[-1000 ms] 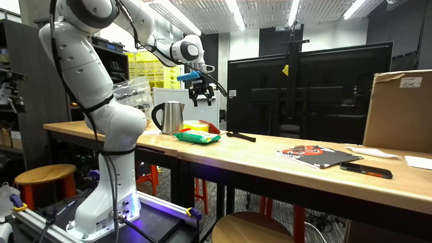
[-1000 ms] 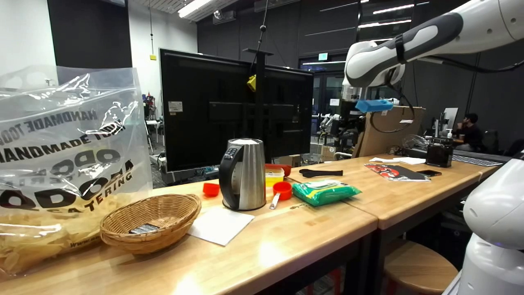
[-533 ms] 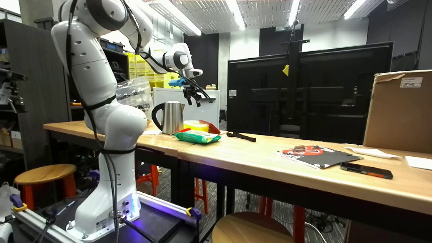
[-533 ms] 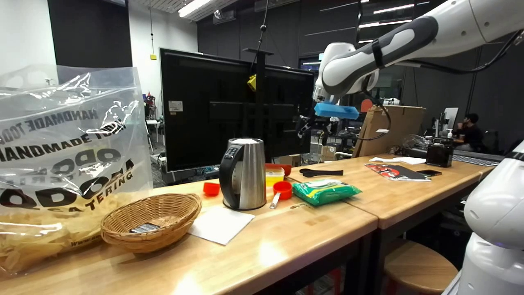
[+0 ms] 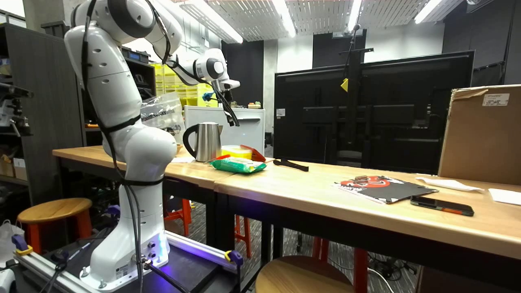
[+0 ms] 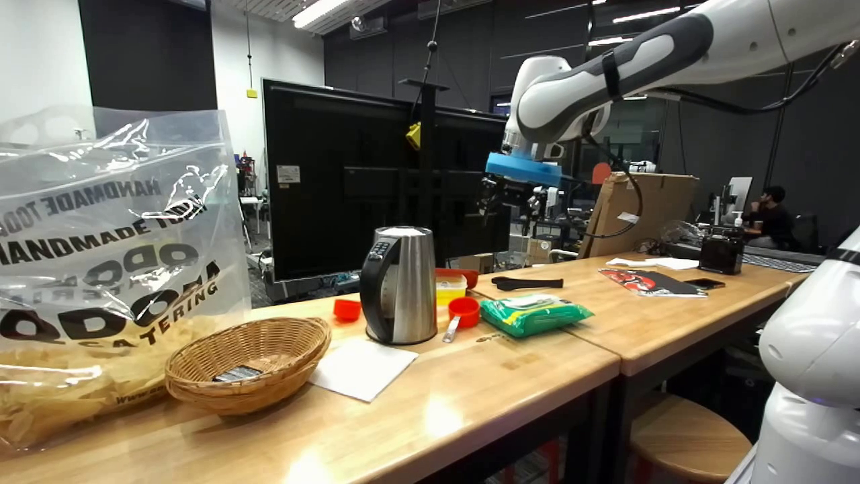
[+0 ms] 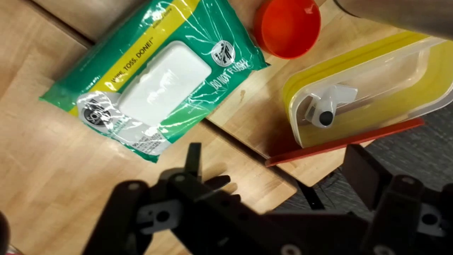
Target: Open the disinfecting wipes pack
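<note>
Green, glossy, crinkled plastic: wipes pack (image 6: pixel 536 316) lies flat on wooden tabletop (image 6: pixel 470 417), its smooth white rounded-rectangle lid (image 7: pixel 166 83) facing up. Round red cup (image 7: pixel 288 28) just beside it; yellow-walled clear tub (image 7: pixel 354 61), tapered steel kettle (image 6: pixel 418 289) near. Black tool (image 7: pixel 273 161) hangs above, jaws wide apart.

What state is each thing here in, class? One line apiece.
Tool: open, holding nothing
Disinfecting wipes pack: lying flat, white lid shut
Yellow container: upright, open
Red lid: tilted beside the container
Electric kettle: upright
Wicker basket: upright, dark packet inside
Clear catering bag: upright, partly filled
Black tongs: lying flat
</note>
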`<state>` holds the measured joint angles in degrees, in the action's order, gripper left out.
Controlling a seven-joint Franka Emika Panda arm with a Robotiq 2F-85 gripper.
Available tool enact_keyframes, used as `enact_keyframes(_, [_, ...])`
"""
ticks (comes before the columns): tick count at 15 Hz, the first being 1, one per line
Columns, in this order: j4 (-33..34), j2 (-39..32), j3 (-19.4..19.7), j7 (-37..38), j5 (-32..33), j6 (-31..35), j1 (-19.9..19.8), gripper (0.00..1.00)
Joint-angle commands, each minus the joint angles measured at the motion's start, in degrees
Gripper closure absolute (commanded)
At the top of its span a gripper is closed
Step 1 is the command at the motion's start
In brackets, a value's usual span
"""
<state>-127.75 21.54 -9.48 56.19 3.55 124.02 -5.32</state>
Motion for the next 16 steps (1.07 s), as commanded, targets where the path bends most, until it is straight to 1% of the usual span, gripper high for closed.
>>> enact_keyframes(1, [1.28,0.67,0.58,8.54,-1.58,-6.77,-0.3,0.0])
enact_keyframes(3, [0.6,0.48,1.67,11.97,-3.93,-8.78,0.14,0.0])
enact_keyframes(5, [-0.51,0.6,2.53,15.21,-7.03,-8.75,0.47,0.0])
enact_keyframes(7, [-2.68,1.05,3.32,18.24,-10.64,-5.86,0.65,0.0])
enact_keyframes(11, [-6.9,1.87,3.55,24.98,-15.78,-0.87,0.69,0.0])
enact_keyframes(13, [-8.68,1.65,3.03,28.2,-17.07,1.56,0.88,0.0])
enact_keyframes(16, [-9.2,1.36,1.84,33.33,-15.97,1.5,1.45,0.0])
